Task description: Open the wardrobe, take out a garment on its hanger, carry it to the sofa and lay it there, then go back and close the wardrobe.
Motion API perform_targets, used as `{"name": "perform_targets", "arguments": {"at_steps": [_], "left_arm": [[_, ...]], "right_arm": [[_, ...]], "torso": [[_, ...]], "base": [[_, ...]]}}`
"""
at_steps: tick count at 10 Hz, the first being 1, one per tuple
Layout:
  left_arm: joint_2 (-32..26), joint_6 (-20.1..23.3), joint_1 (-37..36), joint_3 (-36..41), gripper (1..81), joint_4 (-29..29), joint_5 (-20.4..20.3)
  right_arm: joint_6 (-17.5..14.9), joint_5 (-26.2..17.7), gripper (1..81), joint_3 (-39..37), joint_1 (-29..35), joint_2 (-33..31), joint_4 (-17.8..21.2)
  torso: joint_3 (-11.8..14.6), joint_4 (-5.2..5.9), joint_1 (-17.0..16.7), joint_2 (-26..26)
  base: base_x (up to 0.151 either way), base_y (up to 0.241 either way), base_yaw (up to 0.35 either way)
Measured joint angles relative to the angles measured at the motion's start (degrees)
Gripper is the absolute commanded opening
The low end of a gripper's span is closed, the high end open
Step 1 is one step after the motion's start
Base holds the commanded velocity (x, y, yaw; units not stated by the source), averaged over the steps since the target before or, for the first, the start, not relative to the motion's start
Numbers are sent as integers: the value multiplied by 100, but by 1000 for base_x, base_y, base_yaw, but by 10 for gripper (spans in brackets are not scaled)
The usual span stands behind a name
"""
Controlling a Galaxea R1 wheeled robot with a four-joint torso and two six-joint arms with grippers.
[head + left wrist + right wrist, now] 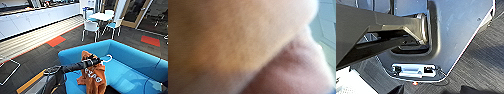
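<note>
Here your left gripper (96, 60) is clamped on the hanger (107, 58) near its hook, holding it above the sofa (130, 65). The garment (92, 75) hangs below it, its lower part draped toward the blue seat; whether the cloth rests there cannot be told. In the left wrist view, orange fabric (230, 37) lies close against the lens. The step in hand is the laying-down. The next move calls for lowering until the seat carries the weight, then releasing.
</note>
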Motion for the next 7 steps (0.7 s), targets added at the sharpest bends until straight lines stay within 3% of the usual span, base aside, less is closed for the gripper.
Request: {"name": "perform_targets", "arguments": {"at_steps": [7], "left_arm": [[-725, -16, 317, -135, 10, 666, 383]], "right_arm": [[-1, 90, 811, -2, -17, -2, 2]], "torso": [[0, 0, 0, 0]], "base": [[0, 0, 0]]}}
